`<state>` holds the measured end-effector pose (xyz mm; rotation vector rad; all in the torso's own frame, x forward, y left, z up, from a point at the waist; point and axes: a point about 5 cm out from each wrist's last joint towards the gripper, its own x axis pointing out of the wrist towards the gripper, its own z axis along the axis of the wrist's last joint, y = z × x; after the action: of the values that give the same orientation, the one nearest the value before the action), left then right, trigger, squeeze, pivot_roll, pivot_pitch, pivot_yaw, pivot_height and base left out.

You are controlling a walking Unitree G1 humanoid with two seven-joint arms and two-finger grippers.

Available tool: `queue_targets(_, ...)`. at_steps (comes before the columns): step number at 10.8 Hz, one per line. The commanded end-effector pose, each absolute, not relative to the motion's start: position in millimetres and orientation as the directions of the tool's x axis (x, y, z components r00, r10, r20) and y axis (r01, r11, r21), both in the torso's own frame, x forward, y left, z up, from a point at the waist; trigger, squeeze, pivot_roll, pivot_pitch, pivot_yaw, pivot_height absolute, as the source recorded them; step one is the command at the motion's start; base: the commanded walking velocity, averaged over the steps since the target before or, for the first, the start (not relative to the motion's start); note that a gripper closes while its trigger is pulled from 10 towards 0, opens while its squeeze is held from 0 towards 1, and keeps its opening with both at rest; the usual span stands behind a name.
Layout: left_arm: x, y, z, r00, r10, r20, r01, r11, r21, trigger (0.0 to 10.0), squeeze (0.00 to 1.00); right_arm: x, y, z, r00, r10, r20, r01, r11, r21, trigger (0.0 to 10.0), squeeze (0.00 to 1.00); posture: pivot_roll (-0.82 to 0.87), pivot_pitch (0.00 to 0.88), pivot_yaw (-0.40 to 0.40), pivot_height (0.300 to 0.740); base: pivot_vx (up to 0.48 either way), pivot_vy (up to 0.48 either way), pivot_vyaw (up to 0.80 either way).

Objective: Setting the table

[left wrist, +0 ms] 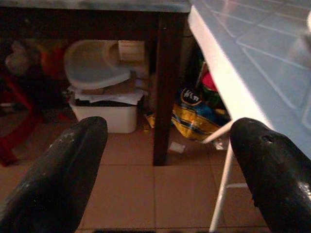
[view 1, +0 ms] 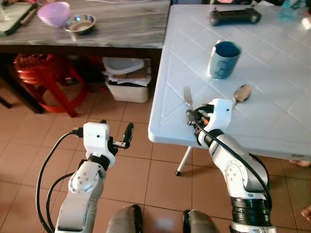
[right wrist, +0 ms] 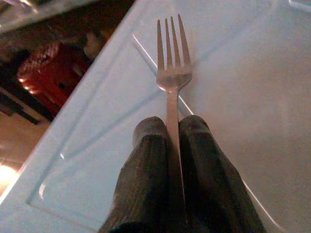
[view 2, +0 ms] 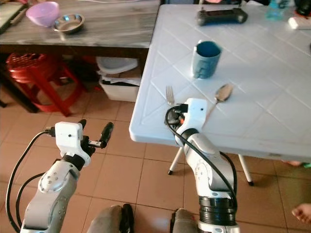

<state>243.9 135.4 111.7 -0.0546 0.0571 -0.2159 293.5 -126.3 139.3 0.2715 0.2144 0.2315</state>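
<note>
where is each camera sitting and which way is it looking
Left eye view: on the head, looking forward and down at the white table with the fork, spoon and blue mug; both silver arms show.
Right eye view: same head, same scene.
Left wrist view: along the open left gripper, toward the floor beside the table's edge.
Right wrist view: along the right gripper, shut on the fork lying on the table.
Shared: the fork and white table.

Right gripper (right wrist: 167, 133) fingers clamped together; left gripper (left wrist: 165, 141) fingers spread.

Fork (right wrist: 171, 77) — shiny metal; table (view 1: 272, 111) — glossy white plastic.
</note>
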Motion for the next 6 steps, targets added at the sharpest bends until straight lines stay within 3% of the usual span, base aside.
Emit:
queue_targets(1,243,140,107,0.978,-0.195,-0.069,0.194,0.981,-0.021,10.0,0.0,293,-120,146,0.954,0.275,-0.115,-0.237,0.934,0.266,0.0,0.0,0.0,0.11,0.084,0.74,0.0,0.48,0.0)
queue_targets(4,250,138,101,0.988,-0.144,-0.062,0.141,0.989,-0.053,10.0,0.0,296,-135,145,0.984,0.174,-0.046,-0.159,0.959,0.235,0.0,0.0,-0.01,0.09,0.074,0.74,0.0,0.48,0.0)
queue_targets(6,257,134,108,0.983,-0.185,-0.017,0.185,0.983,-0.001,10.0,0.0,300,-144,150,0.991,0.134,0.011,-0.134,0.979,0.154,0.0,0.0,-0.02,0.081,0.082,0.74,0.0,0.463,0.0)
